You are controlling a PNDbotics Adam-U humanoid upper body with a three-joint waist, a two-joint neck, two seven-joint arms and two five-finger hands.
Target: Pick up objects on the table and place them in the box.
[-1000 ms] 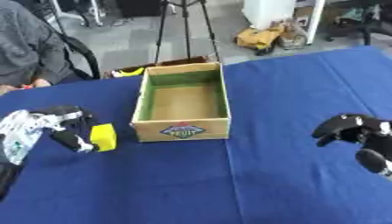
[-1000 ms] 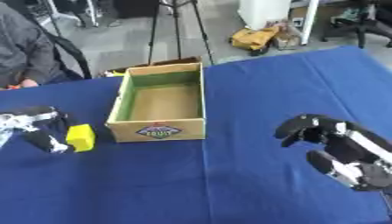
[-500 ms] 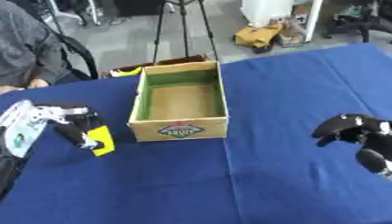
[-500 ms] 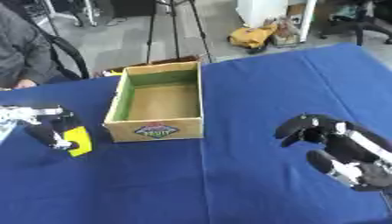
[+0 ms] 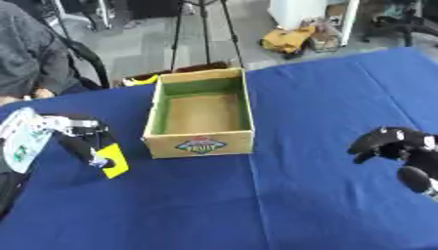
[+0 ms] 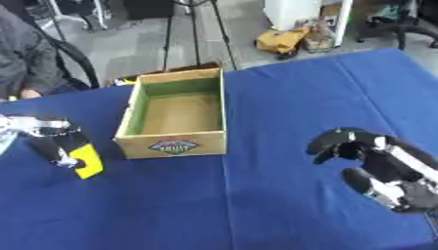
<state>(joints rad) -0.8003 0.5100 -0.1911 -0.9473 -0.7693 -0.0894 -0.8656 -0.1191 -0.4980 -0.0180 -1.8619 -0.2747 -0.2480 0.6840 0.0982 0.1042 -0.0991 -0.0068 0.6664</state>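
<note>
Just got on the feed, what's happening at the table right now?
The left hand has its fingers curled round a yellow block, held tilted just to the left of the open cardboard box. The box looks empty inside, so nothing has gone in yet. The right hand hangs idle over the blue tablecloth at the right, fingers curled, holding nothing. A seated person shows at the far left edge.

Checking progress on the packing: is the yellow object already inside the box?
No. The yellow object is in the left hand, left of the box, whose inside looks bare.
</note>
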